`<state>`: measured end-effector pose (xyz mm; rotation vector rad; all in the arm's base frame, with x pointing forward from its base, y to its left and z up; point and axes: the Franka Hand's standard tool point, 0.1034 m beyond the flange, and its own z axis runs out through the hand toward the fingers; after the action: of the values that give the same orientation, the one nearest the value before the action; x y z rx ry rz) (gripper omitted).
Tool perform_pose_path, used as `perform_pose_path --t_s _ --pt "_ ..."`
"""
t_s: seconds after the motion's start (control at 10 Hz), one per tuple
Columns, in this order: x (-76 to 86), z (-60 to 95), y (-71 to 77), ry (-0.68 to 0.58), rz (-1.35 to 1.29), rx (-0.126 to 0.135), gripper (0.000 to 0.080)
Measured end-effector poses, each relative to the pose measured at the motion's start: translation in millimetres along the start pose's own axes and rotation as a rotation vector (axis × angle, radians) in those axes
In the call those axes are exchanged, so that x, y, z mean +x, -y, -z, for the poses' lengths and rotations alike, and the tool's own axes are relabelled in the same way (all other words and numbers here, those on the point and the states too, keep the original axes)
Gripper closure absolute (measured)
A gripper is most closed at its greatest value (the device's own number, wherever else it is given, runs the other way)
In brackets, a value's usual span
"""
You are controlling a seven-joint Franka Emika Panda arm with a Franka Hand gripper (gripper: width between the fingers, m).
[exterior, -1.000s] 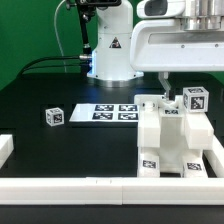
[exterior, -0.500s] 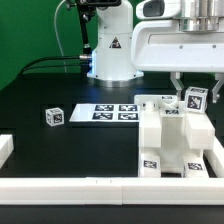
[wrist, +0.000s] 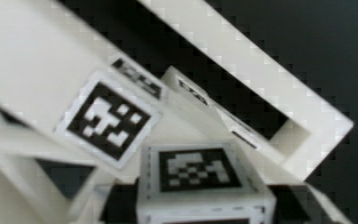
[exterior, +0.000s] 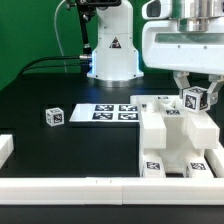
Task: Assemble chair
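The partly joined chair (exterior: 170,140) is a blocky white structure with tags, standing at the exterior view's right by the front rail. My gripper (exterior: 197,94) hangs over its top right and is shut on a small white tagged block (exterior: 196,99), which sits slightly tilted on top of the structure. In the wrist view the block (wrist: 197,172) lies between my dark fingers (wrist: 119,203), with a slotted white panel (wrist: 247,70) and a tagged face (wrist: 108,115) of the chair beyond it. Another small tagged block (exterior: 54,116) lies loose at the exterior view's left.
The marker board (exterior: 112,112) lies flat in front of the robot base (exterior: 110,50). A white rail (exterior: 70,186) runs along the front edge, with a short white piece (exterior: 5,148) at the left.
My gripper has turned. The block between its fingers now sits tilted. The chair structure has turned slightly; the loose block has not moved.
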<state>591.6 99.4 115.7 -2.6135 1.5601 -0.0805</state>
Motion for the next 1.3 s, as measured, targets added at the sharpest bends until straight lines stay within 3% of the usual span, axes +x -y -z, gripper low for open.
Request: perform_pose_path --t_s 0.3,0.5,0.7,0.8,0.9,1.3 --pt "-3.4 -0.4 1.3 0.032 -0.358 0.012 0.0518" --pt "-3.5 -0.6 2.1 0.041 -0.385 0.022 0.0518" --pt "-3.6 -0.6 2.1 0.041 -0.386 0.022 0.0272" --pt "-3.6 -0.7 1.9 0.039 -0.344 0.021 0.0272" --pt "-3.5 -0.5 2.0 0.038 -0.237 0.021 0.0176" --pt "-3.5 -0.7 1.4 0.040 0.197 0.025 0.0151"
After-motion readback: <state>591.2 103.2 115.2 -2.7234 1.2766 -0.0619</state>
